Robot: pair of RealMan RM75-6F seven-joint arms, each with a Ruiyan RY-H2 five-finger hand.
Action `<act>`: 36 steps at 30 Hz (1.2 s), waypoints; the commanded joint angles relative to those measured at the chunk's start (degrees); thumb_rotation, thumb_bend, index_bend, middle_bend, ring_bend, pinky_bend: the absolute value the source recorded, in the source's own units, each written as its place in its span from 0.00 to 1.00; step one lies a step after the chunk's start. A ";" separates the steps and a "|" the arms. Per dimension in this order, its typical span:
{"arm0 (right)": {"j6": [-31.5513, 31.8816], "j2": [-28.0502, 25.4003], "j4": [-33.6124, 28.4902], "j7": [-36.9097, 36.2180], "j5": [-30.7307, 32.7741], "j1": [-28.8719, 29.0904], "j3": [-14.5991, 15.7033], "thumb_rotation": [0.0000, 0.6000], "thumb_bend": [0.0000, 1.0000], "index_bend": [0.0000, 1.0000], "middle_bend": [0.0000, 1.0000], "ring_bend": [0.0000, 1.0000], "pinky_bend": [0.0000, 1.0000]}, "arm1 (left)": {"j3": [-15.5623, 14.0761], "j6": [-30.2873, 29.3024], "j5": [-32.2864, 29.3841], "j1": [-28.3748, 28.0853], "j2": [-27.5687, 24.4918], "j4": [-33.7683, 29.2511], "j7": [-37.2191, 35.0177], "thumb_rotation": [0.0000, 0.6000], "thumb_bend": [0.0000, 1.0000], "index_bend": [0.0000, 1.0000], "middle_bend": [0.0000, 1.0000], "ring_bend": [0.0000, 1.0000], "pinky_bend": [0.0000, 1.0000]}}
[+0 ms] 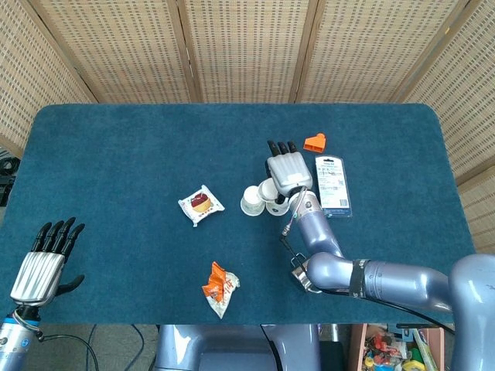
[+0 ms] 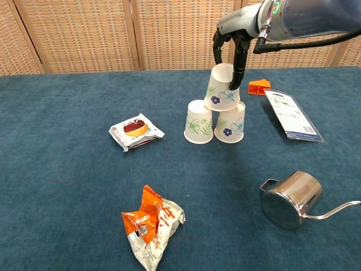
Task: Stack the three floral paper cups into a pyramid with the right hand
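While the two lower cups [image 2: 198, 121] [image 2: 230, 125] are standing upside down side by side on the blue desk [image 2: 67, 186], we are seeing the right robot hand [image 2: 230, 52] grasping the top cup [image 2: 221, 86], which is sitting tilted across both. The left robot hand [image 1: 45, 263] is resting released, fingers apart, at the desk's near left edge. A steel pitcher [image 2: 290, 199] is lying near the front.
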State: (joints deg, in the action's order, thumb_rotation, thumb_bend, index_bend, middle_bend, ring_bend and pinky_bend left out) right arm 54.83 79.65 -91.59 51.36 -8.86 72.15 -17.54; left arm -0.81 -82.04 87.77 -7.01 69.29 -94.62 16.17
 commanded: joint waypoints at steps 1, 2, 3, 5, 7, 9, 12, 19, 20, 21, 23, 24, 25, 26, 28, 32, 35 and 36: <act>-0.51 0.00 0.48 -0.20 0.59 0.32 0.51 1.00 0.04 0.56 0.04 0.00 0.00 | -0.01 0.04 0.00 -0.01 0.07 0.01 0.10 1.00 0.20 0.00 0.00 0.00 0.00; -0.68 -0.03 0.71 -0.24 0.79 0.41 0.71 1.00 0.04 0.56 0.04 0.00 0.00 | -0.02 0.07 0.05 -0.04 0.10 -0.03 0.16 1.00 0.20 0.00 0.00 0.00 0.00; -0.84 -0.06 0.87 -0.28 0.98 0.51 0.89 1.00 0.04 0.56 0.04 0.00 0.00 | -0.03 0.07 0.08 -0.03 0.12 -0.03 0.21 1.00 0.20 0.00 0.00 0.00 0.00; -1.08 -0.12 1.08 -0.60 1.20 0.61 1.12 1.00 0.04 0.55 0.01 0.00 0.00 | -0.05 0.04 0.10 -0.01 0.15 -0.06 0.26 1.00 0.20 0.00 0.00 0.00 0.00; -1.31 -0.17 1.26 -0.97 1.13 0.66 1.36 1.00 0.04 0.52 0.00 0.00 0.00 | -0.04 0.04 0.13 -0.02 0.16 -0.08 0.27 1.00 0.20 0.00 0.00 0.00 0.00; -1.50 -0.32 1.21 -1.33 0.87 0.72 1.67 1.00 0.04 0.47 0.00 0.00 0.00 | -0.02 0.03 0.11 0.00 0.15 -0.08 0.25 1.00 0.20 0.00 0.00 0.00 0.00; -1.73 -0.66 0.84 -1.96 0.76 0.86 1.81 1.00 0.04 0.39 0.00 0.00 0.00 | -0.01 -0.01 0.12 0.02 0.15 -0.10 0.22 1.00 0.20 0.00 0.00 0.00 0.00; -1.62 -1.32 -0.02 -2.65 0.33 1.37 2.24 1.00 0.04 0.28 0.00 0.00 0.00 | 0.03 -0.21 0.22 0.09 0.07 -0.10 0.02 1.00 0.20 0.00 0.00 0.00 0.00; -1.44 -1.47 -0.18 -2.65 0.26 1.47 2.23 1.00 0.04 0.27 0.00 0.00 0.00 | 0.04 -0.25 0.21 0.11 0.05 -0.09 -0.02 1.00 0.20 0.00 0.00 0.00 0.00; -1.00 -1.81 -0.66 -2.49 0.21 1.64 2.32 1.00 0.04 0.26 0.00 0.00 0.00 | 0.06 -0.30 0.23 0.13 0.01 -0.08 -0.11 1.00 0.20 0.00 0.00 0.00 0.00; -0.24 -2.62 -1.68 -2.23 0.42 1.92 2.38 1.00 0.04 0.26 0.00 0.00 0.00 | 0.10 -0.32 0.21 0.14 -0.02 -0.05 -0.24 1.00 0.20 0.00 0.00 0.00 0.00; 0.55 -3.25 -2.38 -2.02 0.30 2.04 2.30 1.00 0.04 0.25 0.00 0.00 0.00 | 0.12 -0.27 0.13 0.13 -0.03 -0.02 -0.31 1.00 0.20 0.00 0.00 0.00 0.00; 0.87 -3.56 -2.82 -1.94 0.33 2.07 2.31 1.00 0.04 0.25 0.00 0.00 0.00 | 0.13 -0.21 0.07 0.12 -0.03 0.02 -0.36 1.00 0.20 0.00 0.00 0.00 0.00; 1.50 -4.18 -3.59 -1.82 0.22 2.09 2.28 1.00 0.04 0.24 0.00 0.00 0.00 | 0.13 -0.12 -0.03 0.11 -0.04 0.08 -0.41 1.00 0.20 0.00 0.00 0.00 0.00; 2.62 -5.49 -5.14 -1.74 -0.09 1.91 2.27 1.00 0.04 0.24 0.00 0.00 0.00 | 0.15 -0.08 -0.09 0.11 -0.06 0.11 -0.46 1.00 0.20 0.00 0.00 0.00 0.00; 6.76 -10.42 -10.52 -3.07 -3.77 -0.55 2.73 1.00 0.04 0.24 0.00 0.00 0.00 | 0.18 -0.56 0.09 0.31 -0.31 0.05 -0.97 1.00 0.20 0.00 0.00 0.00 0.00; 11.11 -14.57 -15.69 -6.88 -12.38 -5.57 4.67 1.00 0.04 0.24 0.00 0.00 0.00 | 0.20 -0.83 0.16 0.44 -0.52 -0.04 -1.29 1.00 0.20 0.00 0.00 0.00 0.00; 12.75 -15.56 -17.10 -8.54 -15.96 -7.66 5.68 1.00 0.04 0.23 0.00 0.00 0.00 | 0.19 -0.91 0.23 0.48 -0.55 -0.05 -1.36 1.00 0.20 0.00 0.00 0.00 0.00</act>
State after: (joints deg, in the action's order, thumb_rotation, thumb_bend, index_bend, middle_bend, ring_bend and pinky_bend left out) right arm 62.75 68.30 -103.61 46.96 -16.16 69.86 -14.12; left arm -0.61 -82.95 87.99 -6.55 68.75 -94.67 14.82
